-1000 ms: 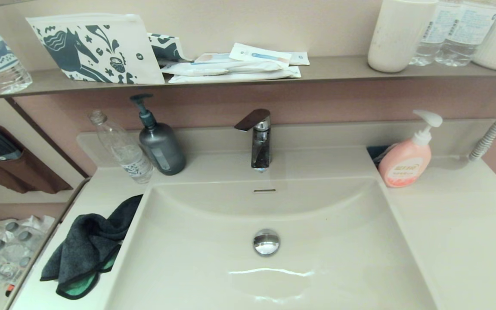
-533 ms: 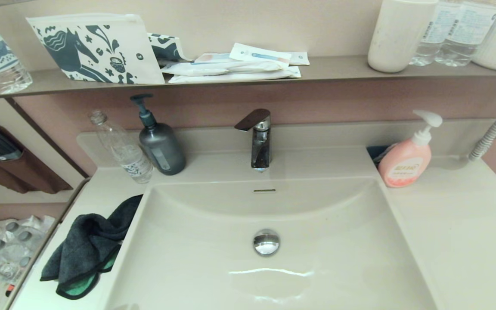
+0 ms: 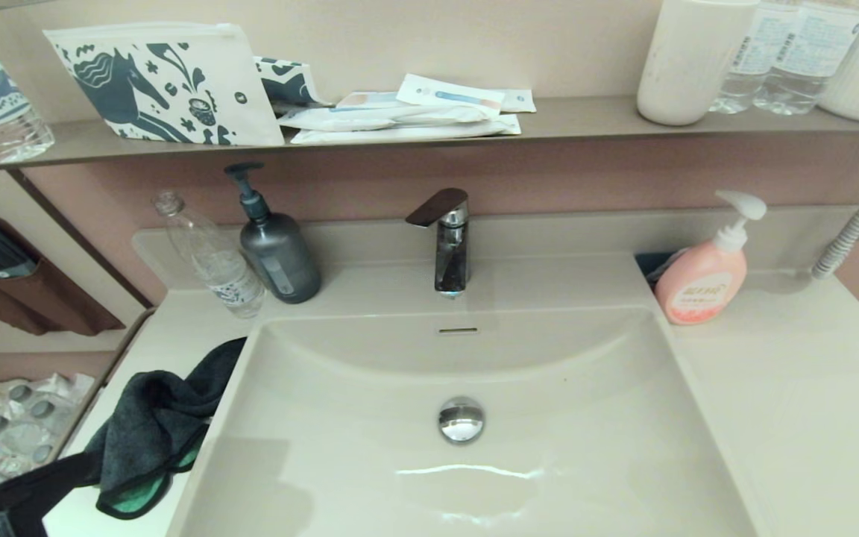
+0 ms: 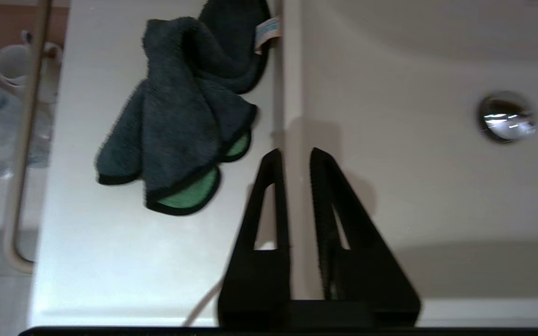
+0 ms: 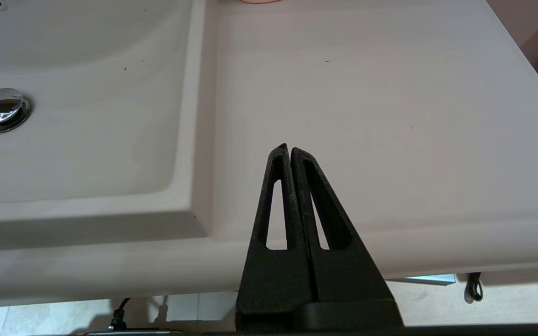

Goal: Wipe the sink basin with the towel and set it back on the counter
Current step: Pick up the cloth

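Note:
The towel (image 3: 153,425) lies crumpled on the counter (image 3: 795,403) left of the sink basin (image 3: 564,418), dark grey with green showing at its near edge. My left gripper (image 3: 79,468) enters at the bottom left, close to the towel's near corner. In the left wrist view the left gripper (image 4: 295,151) hangs over the basin's left rim, slightly open and holding nothing; the towel (image 4: 180,112) lies beside and beyond it, untouched. My right gripper (image 5: 287,148) is shut and empty over the counter (image 5: 367,116) right of the basin (image 5: 87,116).
A chrome drain plug (image 3: 461,419) sits mid-basin, with the faucet (image 3: 448,239) behind. A grey pump bottle (image 3: 277,250) and a clear plastic bottle (image 3: 209,257) stand at the back left, a pink soap dispenser (image 3: 705,276) at the back right. A laden shelf (image 3: 579,119) hangs above.
My left arm has come into the head view at the bottom left, next to the towel, and its shadow now falls on the basin's near left. The towel has not moved.

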`<state>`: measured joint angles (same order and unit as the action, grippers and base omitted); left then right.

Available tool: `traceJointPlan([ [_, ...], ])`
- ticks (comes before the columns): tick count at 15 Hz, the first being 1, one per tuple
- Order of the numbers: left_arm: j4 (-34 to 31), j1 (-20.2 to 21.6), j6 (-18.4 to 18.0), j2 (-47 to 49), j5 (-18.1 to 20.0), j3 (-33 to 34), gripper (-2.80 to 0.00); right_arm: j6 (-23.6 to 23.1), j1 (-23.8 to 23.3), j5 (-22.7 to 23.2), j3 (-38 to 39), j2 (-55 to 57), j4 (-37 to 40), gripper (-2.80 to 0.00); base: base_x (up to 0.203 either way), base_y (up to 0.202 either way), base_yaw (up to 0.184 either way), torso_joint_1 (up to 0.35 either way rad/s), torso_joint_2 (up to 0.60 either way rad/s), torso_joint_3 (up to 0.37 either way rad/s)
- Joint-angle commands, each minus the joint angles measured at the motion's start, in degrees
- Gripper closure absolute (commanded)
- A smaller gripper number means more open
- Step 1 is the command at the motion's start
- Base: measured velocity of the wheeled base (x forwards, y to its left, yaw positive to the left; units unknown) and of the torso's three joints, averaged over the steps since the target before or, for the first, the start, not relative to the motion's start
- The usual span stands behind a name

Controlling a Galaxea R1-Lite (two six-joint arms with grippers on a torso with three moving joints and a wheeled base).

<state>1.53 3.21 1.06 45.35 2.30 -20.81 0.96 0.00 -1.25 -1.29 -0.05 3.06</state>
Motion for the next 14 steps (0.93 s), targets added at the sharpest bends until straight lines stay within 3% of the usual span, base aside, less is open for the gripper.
traceJointPlan([
  [1,0.45,3.48,-3.91,9.28,-0.02,-1.50,-2.80,0.00,0.05,0.02,0.03,0.05,0.07,0.00,0.000,0.000,0.000,0.000,0.00,0.000],
  [6,2.60,6.63,-10.28,18.70,-0.19,-2.61,-2.80,0.00,0.00,0.02,-0.02,0.05,0.10,0.00,0.000,0.000,0.000,0.000,0.00,0.000],
  [10,10.48,14.83,-20.71,29.36,0.33,-4.00,-2.80,0.00,0.00,0.02,0.04,0.05,0.02,0.00,0.000,0.000,0.000,0.000,0.00,0.000],
  [14,11.00,15.23,-21.54,32.03,2.54,-4.41,-2.80,0.00,0.00,0.02,0.06,0.05,0.02,0.00,0.000,0.000,0.000,0.000,0.00,0.000],
])
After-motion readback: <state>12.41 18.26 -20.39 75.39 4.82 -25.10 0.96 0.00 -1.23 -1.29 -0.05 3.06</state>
